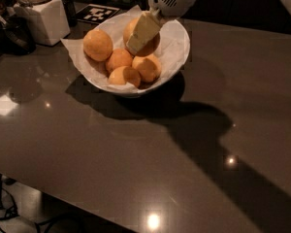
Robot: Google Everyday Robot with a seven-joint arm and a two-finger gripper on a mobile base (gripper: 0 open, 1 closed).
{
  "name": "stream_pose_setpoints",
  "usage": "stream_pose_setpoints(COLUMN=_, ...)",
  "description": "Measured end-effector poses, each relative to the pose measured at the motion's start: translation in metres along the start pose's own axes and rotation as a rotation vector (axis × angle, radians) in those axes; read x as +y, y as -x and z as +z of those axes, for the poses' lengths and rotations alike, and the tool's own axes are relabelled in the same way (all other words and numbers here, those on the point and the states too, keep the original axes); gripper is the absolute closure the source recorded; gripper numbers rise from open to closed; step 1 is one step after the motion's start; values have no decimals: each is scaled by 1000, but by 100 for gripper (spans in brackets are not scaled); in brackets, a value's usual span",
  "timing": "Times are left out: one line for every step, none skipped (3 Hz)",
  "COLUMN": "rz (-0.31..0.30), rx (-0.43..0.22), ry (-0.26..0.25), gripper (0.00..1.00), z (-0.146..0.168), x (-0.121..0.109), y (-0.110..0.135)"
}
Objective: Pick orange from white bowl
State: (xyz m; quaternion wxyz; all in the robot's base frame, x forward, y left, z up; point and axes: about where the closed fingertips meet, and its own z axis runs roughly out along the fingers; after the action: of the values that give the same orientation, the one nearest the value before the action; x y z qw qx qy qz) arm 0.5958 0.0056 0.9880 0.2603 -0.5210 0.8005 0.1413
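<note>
The white bowl [177, 52], lined with crumpled white paper, stands at the back of the dark table. My gripper [138, 43] reaches down into it from above, and its cream finger [143, 29] lies across the front of one orange [154, 43] at the bowl's back. The gripper is shut on this orange, which sits slightly above the others. The far finger is hidden behind the fruit. Several more oranges lie in the bowl: one at the left [98, 44] and three at the front [124, 75].
A white square jar [41, 19] with a lid stands at the back left, beside a dark object [14, 33]. A black-and-white marker tag [98, 13] lies behind the bowl. The dark glossy table [194, 159] ends at a front edge running diagonally at lower left.
</note>
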Motion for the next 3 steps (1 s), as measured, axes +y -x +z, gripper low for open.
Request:
stream_pose_setpoints(rz=32, rx=-91, ry=3, gripper=100, z=-24, x=31, y=-4)
stream_pose_setpoints(rz=130, rx=-173, ry=-20, gripper=100, z=-49, x=62, y=-34)
stream_pose_setpoints(rz=210, rx=-194, ry=-42, gripper=100, z=-63, x=86, y=-63)
